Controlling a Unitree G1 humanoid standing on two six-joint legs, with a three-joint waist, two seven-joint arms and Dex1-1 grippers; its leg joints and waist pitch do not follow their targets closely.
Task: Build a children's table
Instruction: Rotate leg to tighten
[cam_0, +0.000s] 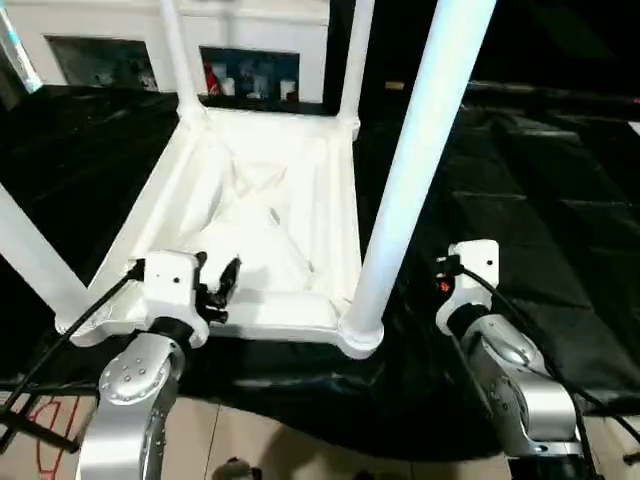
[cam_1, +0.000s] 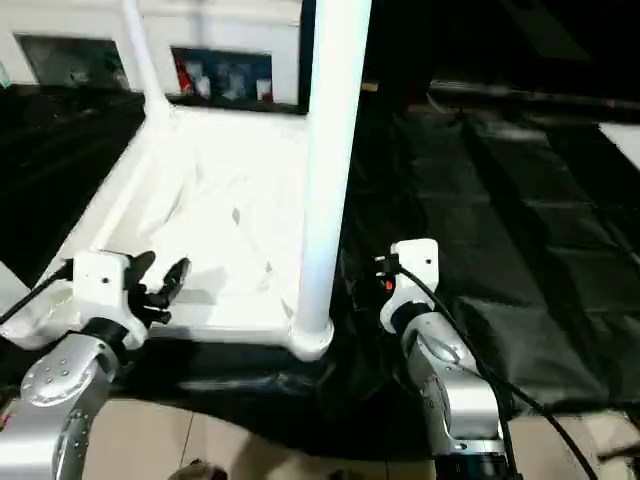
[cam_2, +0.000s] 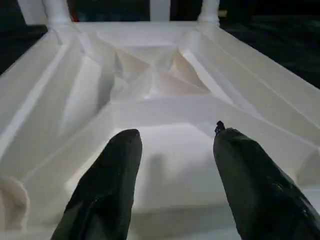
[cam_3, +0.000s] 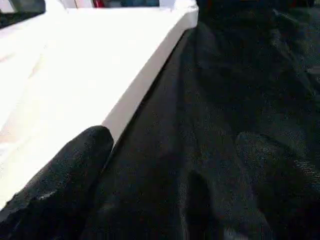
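The big white plastic children's table (cam_0: 270, 210) is lying upside down on a black cloth (cam_0: 520, 200), with its ribbed underside facing up. Four long white tube legs are standing up out of its round corner sockets: one near leg (cam_0: 415, 170) on the right, one near leg (cam_0: 35, 255) on the left, and two far legs (cam_0: 175, 55) (cam_0: 355, 60) at the back.

Two silver arms are reaching in. The left tool (cam_0: 215, 285) is hanging over the near edge of the table top, and its two black fingers (cam_2: 107, 185) are standing apart with nothing between them. The right tool (cam_3: 170, 175) is sitting low over the black cloth, just beside the table's right edge, and its fingers are spread wide and holding nothing.

The left wrist view is showing the ribs crossing in the middle of the underside. The head views are showing a white cabinet with glass doors (cam_0: 250, 75) behind the table.
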